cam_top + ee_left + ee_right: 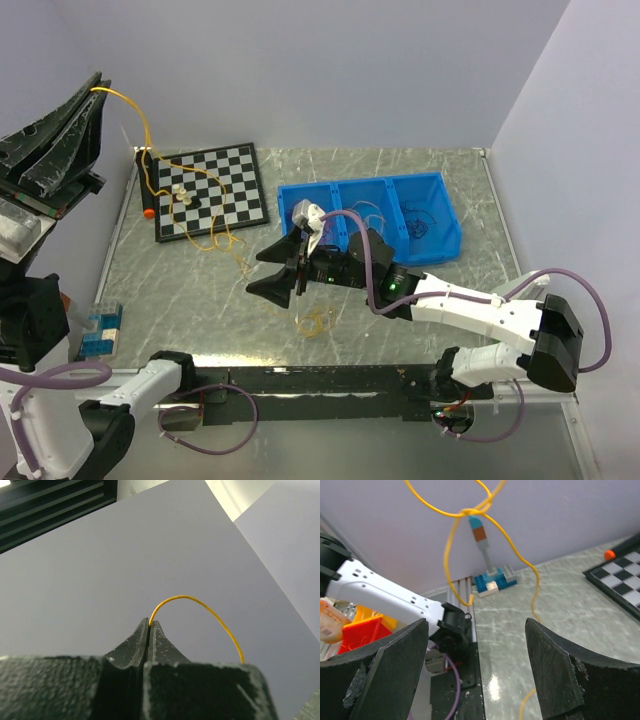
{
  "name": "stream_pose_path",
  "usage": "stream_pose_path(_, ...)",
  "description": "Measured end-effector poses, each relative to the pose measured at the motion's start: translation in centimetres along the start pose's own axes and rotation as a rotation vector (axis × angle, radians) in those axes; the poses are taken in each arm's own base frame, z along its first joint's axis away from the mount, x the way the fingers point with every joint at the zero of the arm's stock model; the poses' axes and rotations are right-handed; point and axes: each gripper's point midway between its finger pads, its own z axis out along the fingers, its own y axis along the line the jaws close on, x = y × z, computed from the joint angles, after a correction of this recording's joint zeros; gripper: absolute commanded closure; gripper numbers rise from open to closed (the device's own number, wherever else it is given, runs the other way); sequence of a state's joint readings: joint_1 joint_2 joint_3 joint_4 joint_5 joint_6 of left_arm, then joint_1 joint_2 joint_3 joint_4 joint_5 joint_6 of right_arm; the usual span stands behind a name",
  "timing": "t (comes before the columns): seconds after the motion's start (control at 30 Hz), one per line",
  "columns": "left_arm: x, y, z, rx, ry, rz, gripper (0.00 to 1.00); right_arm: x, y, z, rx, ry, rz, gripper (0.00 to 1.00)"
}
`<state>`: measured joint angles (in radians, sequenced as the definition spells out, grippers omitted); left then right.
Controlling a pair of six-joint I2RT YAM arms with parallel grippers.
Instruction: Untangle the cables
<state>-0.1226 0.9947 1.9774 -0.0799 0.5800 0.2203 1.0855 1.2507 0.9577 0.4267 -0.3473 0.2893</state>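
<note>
My left gripper is raised high at the far left and shut on the end of a thin yellow-orange cable. In the left wrist view the jaws pinch this cable, which arcs away to the right. The cable hangs down to the chessboard and lies there in loops. My right gripper is open and empty above the table's middle. In the right wrist view the cable hangs ahead with a knot. A small yellow loop lies below the right gripper.
A blue three-compartment tray at the back right holds thin curly strands, one dark and one pale. A black tube with an orange end lies beside the chessboard. A blue block stack stands at the left edge and shows in the right wrist view.
</note>
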Motion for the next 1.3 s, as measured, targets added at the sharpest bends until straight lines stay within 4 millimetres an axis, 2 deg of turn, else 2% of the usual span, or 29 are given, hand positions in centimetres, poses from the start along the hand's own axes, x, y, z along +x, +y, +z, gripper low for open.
stream_pose_path(0.1, -0.2, 0.0, -0.1, 0.001, -0.003, 0.000, 0.99, -0.4, 0.6, 0.5, -0.026, -0.007, -0.008, 0.16)
stream_pose_path(0.27, -0.4, -0.2, -0.2, 0.007, -0.004, -0.010, 0.99, -0.7, -0.1, 2.1, -0.015, -0.012, -0.032, 0.16)
stream_pose_path(0.5, -1.9, 0.0, -0.3, 0.005, -0.030, -0.007, 0.99, 1.7, -1.2, 3.7, 0.000, 0.039, -0.031, 0.16)
stream_pose_path(0.7, -2.0, -0.1, -0.3, 0.010, -0.032, -0.006, 0.99, 4.2, 0.8, 5.0, -0.044, 0.082, -0.025, 0.18)
stream_pose_path(0.73, -2.0, -0.1, -0.3, 0.010, -0.032, -0.006, 0.99, 4.5, 0.8, 5.1, -0.044, 0.087, -0.023, 0.20)
stream_pose_path(0.8, -2.0, -0.2, -0.3, 0.011, -0.033, -0.006, 0.99, 5.3, 1.1, 5.4, -0.043, 0.102, -0.018, 0.31)
stream_pose_path(0.87, -2.0, -0.2, -0.3, 0.011, -0.033, -0.005, 0.99, 5.6, 1.0, 5.5, -0.031, 0.105, -0.016, 0.49)
stream_pose_path(1.0, -2.0, -0.1, -0.3, 0.011, -0.033, -0.004, 0.99, 5.4, 0.3, 5.6, 0.010, 0.100, -0.008, 0.97)
stream_pose_path(1.03, -2.1, -0.1, -0.3, 0.010, -0.034, -0.003, 0.99, 5.4, 0.1, 5.6, 0.020, 0.099, -0.013, 1.00)
stream_pose_path(1.13, -2.5, -0.1, -0.4, 0.008, -0.041, 0.006, 0.99, 5.6, -0.9, 5.4, 0.068, 0.094, 0.005, 1.00)
stream_pose_path(1.3, -3.9, 0.2, -0.6, 0.001, -0.066, 0.039, 0.99, 8.0, -2.4, 4.0, 0.136, 0.131, 0.037, 1.00)
